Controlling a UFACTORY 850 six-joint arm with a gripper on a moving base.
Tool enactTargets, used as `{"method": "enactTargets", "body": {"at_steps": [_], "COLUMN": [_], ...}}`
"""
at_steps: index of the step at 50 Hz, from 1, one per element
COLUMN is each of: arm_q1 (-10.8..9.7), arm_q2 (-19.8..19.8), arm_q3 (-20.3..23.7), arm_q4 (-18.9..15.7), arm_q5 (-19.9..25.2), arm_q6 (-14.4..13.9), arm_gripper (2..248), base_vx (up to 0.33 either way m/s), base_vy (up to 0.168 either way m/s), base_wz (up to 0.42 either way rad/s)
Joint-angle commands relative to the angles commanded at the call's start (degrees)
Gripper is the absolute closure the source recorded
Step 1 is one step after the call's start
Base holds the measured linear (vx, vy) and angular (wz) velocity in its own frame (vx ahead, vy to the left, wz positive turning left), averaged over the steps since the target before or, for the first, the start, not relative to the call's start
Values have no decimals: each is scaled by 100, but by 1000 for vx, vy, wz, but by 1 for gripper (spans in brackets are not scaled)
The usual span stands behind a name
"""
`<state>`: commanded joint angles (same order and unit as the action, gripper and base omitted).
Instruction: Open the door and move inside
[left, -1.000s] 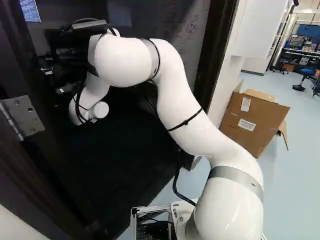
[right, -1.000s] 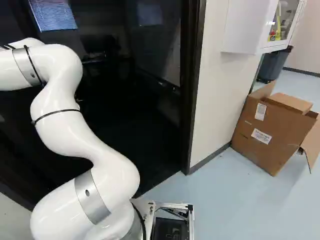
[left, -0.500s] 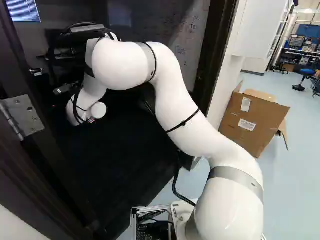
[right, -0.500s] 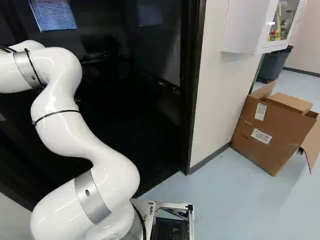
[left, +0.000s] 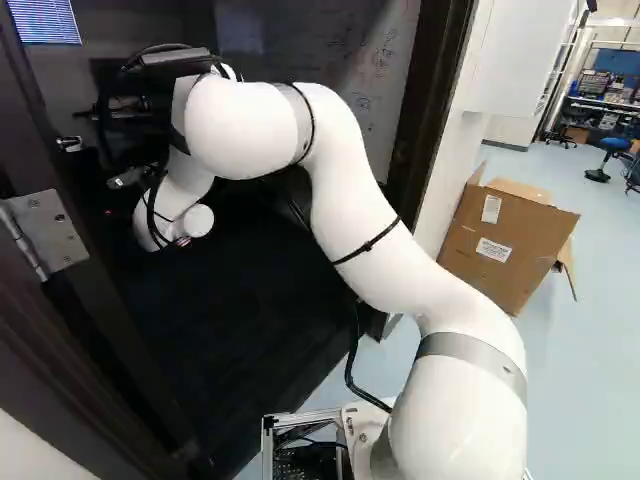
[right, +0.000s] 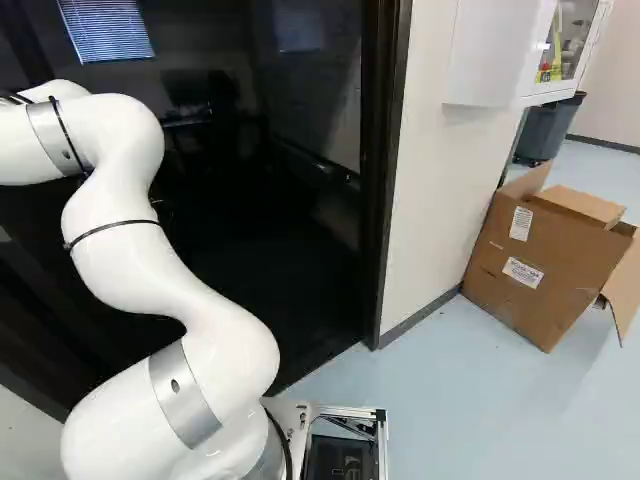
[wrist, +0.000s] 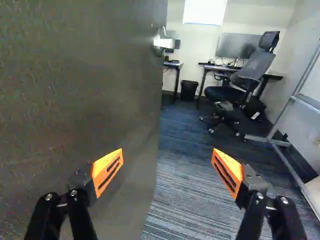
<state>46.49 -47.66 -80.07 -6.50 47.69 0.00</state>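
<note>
Towards ten o'clock in the left base view, the dark door, seen beside its metal hinge plate, has swung wider over the last second: its lever handle has slid towards nine, and more of the window blinds is uncovered. Nearly all of that came in the first half; since then door and arm look settled. The white arm has eased slightly the same way, while the base has kept its place. I judge the opening half of the task well advanced, with driving in left to do; the likely risk is the door drifting back against the arm. In the wrist view the door spans nine to eleven o'clock of the gripper, whose fingers stand wide apart, clamped on nothing; whether one touches the door I cannot tell. Carpet runs ahead at twelve, and a mesh office chair waits beyond at one. As for writing, handwritten scrawl marks the whiteboard at twelve in the left base view, past the arm; beyond the doorframe, at three, the cardboard box bears two white labels, their print left unread.
</note>
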Motion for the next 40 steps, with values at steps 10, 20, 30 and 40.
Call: {"method": "enactTargets", "body": {"at_steps": [10,20,30,40], "arm_q1": [-24,-78,-161,-259], "arm_q2": [56,183,365,554], "arm_q3": [81,262,520,788], "arm_q4": [0,0,0,0], "arm_q5": [0,0,0,0], "arm_q6": [0,0,0,0], "arm_gripper": [3,3,3,3], "base_vx": [0,0,0,0], "base_vy": [0,0,0,0], "base_wz": [0,0,0,0]}}
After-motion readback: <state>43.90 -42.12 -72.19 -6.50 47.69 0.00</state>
